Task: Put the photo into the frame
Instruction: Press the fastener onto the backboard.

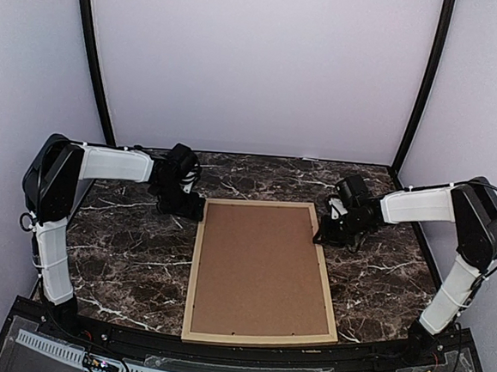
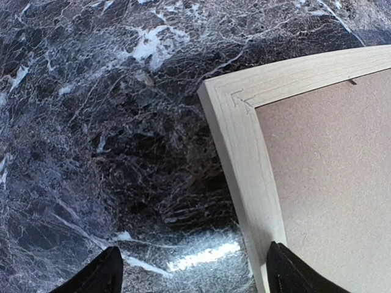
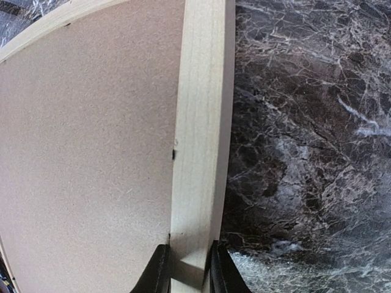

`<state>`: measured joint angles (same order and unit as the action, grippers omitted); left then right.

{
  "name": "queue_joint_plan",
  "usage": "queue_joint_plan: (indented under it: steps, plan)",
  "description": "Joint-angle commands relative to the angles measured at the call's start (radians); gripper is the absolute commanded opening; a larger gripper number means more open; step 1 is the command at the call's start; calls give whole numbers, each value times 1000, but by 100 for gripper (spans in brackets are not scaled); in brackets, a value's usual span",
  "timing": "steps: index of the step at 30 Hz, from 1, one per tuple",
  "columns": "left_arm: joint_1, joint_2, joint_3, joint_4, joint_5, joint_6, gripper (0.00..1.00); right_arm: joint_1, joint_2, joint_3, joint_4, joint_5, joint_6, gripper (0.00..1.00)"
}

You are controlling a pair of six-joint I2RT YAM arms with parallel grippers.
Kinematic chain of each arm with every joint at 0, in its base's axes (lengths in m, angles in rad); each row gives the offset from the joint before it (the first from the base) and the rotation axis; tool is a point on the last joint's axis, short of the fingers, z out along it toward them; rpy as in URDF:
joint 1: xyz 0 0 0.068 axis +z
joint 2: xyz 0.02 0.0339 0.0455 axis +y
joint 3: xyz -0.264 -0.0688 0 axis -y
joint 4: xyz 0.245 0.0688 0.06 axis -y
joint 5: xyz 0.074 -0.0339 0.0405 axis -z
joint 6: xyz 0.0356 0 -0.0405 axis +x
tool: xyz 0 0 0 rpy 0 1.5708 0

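Top external view shows the frame (image 1: 193,276) lying flat on the dark marble table (image 1: 114,253). Its near short rail sits just ahead of the arm bases, and its long axis runs away from them, slightly skewed. The brown backing board (image 1: 259,269) fills the frame, so I take it to be face down. The photo is nowhere to be seen from where I stand.

Farther back, the right gripper (image 3: 186,271) sits on the right long rail towards its far end, fingers pressed against either side of the wood, pinching it. Farthest back, the left gripper (image 2: 192,274) hovers by the far left corner, spread wide and gripping nothing, one finger above the rail and the other above bare marble. Only the rail's outer edge falls within that spread, so I'd guess the left needs to shift inward.
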<state>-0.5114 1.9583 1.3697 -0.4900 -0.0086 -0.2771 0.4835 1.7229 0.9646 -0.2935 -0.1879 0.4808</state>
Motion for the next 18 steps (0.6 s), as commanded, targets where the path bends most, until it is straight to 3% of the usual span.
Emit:
queue_joint_plan:
  steps: [1, 18]
  plan:
    - [-5, -42, -32, -54, 5, -3, 83, 8, 38, -21, 20, -15, 5, 12]
    - [-36, -66, -75, -64, 6, -30, 83, 8, 37, -12, 6, -6, 3, 11]
